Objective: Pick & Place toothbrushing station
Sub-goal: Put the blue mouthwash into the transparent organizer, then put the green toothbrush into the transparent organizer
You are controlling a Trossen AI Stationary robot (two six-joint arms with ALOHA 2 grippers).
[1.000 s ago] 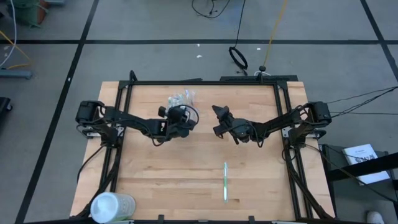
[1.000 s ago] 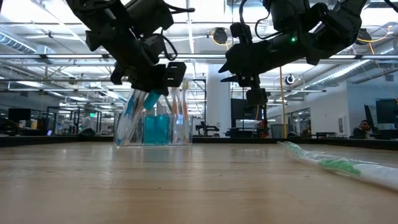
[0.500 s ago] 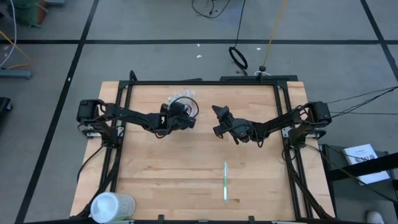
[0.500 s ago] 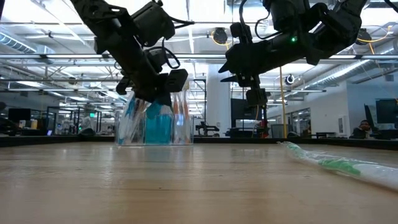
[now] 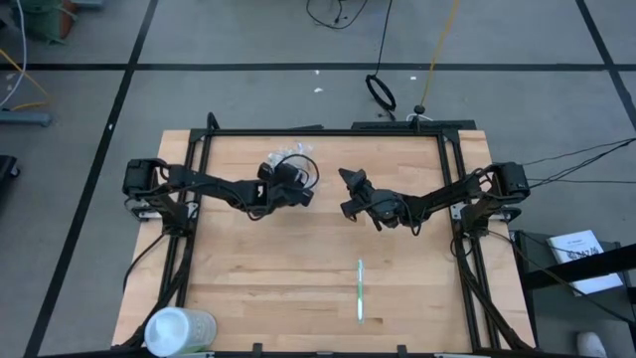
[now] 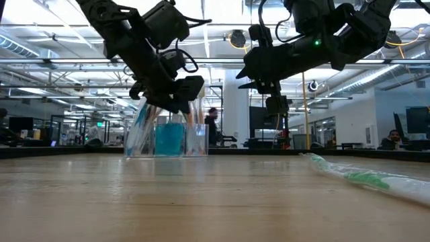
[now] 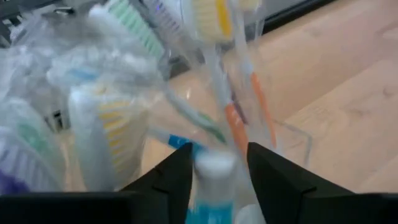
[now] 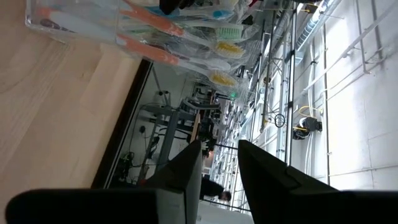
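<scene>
Lying alone nearest the table's front edge is one wrapped green toothbrush (image 5: 360, 290), well apart from both arms, unmoved from a second ago; one big white cylindrical container (image 5: 179, 329) stands at the front left corner of the wooden table (image 5: 298, 259). Farther back, the right gripper (image 5: 348, 194) hangs above bare wood in the same spot as before, its fingers a narrow gap apart with nothing between them. Farther still, the left gripper (image 5: 290, 179) has barely moved from where it was a second ago and still sits over the rim of the one clear plastic cup (image 6: 168, 131) near the back of the table. Its fingers (image 7: 165, 180) stand apart around the white cap of a teal toothpaste tube (image 7: 211, 186); whether they press on it I cannot tell. The cup holds a packed bunch of wrapped toothbrushes (image 7: 112, 93), too crowded to count. A person (image 6: 212, 128) has appeared in the room behind.
</scene>
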